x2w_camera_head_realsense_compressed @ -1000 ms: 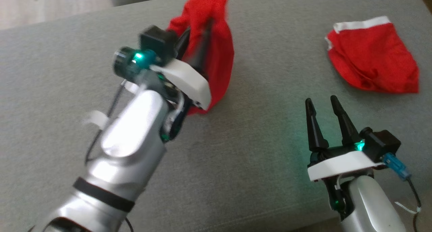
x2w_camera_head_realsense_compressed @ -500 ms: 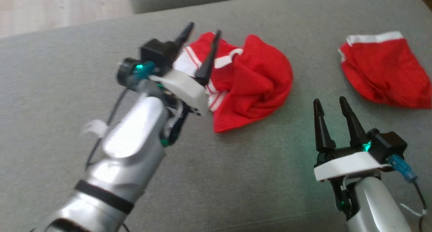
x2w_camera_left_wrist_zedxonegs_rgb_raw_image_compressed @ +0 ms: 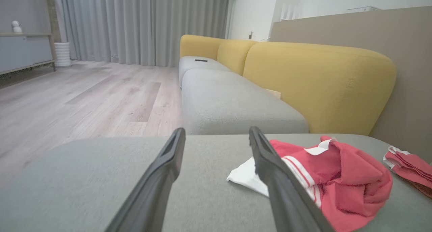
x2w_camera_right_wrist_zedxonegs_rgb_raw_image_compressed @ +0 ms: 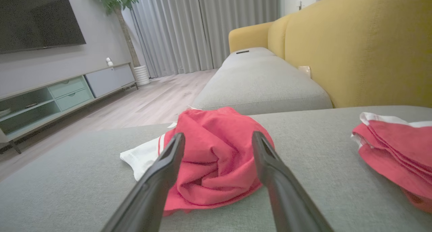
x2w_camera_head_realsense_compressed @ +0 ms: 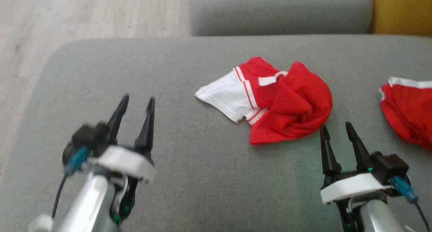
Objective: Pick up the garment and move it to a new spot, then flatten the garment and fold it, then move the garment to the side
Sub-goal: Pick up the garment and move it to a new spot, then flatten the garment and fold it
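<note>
A red garment (x2w_camera_head_realsense_compressed: 287,104) with white trim and a white sleeve lies crumpled in a heap on the grey cushion (x2w_camera_head_realsense_compressed: 189,157). The left wrist view shows the garment (x2w_camera_left_wrist_zedxonegs_rgb_raw_image_compressed: 337,174) to the right of that gripper's fingers, and the right wrist view has the garment (x2w_camera_right_wrist_zedxonegs_rgb_raw_image_compressed: 216,157) straight ahead. My left gripper (x2w_camera_head_realsense_compressed: 136,102) hovers open at the lower left, well left of the heap, holding nothing. My right gripper (x2w_camera_head_realsense_compressed: 335,127) is open and empty, with its fingertips just below the heap's lower right edge.
A second red garment with a white band (x2w_camera_head_realsense_compressed: 408,114) lies at the right edge of the cushion. Another grey seat (x2w_camera_head_realsense_compressed: 280,12) and a yellow backrest (x2w_camera_head_realsense_compressed: 401,12) lie beyond. Wooden floor (x2w_camera_head_realsense_compressed: 67,19) drops off past the cushion's left and far-left edges.
My left gripper opened and let the garment drop onto the cushion, then drew back to the lower left. The camera also shifted. The right gripper stayed open.
</note>
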`<state>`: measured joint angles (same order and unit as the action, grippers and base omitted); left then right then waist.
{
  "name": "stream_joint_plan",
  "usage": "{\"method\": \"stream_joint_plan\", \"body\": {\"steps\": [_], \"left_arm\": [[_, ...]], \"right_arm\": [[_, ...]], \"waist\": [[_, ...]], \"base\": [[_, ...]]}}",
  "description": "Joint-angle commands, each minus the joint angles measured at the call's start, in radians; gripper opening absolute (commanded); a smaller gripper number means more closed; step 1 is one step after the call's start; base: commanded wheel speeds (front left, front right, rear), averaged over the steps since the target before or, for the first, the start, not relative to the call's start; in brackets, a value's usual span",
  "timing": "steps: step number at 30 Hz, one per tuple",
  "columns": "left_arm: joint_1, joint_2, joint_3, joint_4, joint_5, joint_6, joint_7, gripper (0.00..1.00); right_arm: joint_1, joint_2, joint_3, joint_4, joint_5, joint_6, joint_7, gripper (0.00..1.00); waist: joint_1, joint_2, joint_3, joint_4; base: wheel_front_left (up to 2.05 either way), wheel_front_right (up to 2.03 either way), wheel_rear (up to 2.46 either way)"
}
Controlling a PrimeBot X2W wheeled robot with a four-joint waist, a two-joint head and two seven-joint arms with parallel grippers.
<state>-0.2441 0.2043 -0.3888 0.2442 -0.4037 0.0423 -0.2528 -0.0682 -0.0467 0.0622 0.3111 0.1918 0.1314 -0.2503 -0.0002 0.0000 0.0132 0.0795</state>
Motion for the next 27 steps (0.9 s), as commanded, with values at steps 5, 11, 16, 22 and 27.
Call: {"method": "stream_joint_plan", "body": {"steps": [5,11,16,22,27], "left_arm": [[0.080,-0.021,0.086,-0.082,0.059,-0.035,-0.009,1.00],[0.175,-0.094,0.162,-0.112,0.089,-0.076,-0.009,1.00],[0.184,-0.116,0.206,-0.110,0.129,-0.112,-0.009,1.00],[0.185,-0.133,0.226,-0.100,0.162,-0.140,-0.009,1.00],[0.190,-0.146,0.237,-0.097,0.169,-0.150,-0.009,1.00]], "right_arm": [[0.006,-0.004,0.031,-0.037,-0.005,-0.001,0.001,1.00],[0.020,-0.004,0.039,-0.042,0.001,-0.001,0.005,1.00],[0.022,-0.004,0.036,-0.046,0.000,-0.001,0.010,1.00],[0.020,-0.004,0.036,-0.051,-0.002,-0.001,0.015,1.00],[0.016,-0.004,0.043,-0.049,-0.002,-0.001,0.015,1.00]], "waist": [[0.0002,0.0000,-0.037,0.036],[0.0002,0.0000,-0.040,0.036],[0.0002,0.0000,-0.036,0.043],[0.0002,0.0000,-0.035,0.042],[0.0002,0.0000,-0.033,0.036]], "base": [[0.00,0.00,0.00],[0.00,0.00,0.00],[0.00,0.00,0.00],[0.00,0.00,0.00],[0.00,0.00,0.00]]}}
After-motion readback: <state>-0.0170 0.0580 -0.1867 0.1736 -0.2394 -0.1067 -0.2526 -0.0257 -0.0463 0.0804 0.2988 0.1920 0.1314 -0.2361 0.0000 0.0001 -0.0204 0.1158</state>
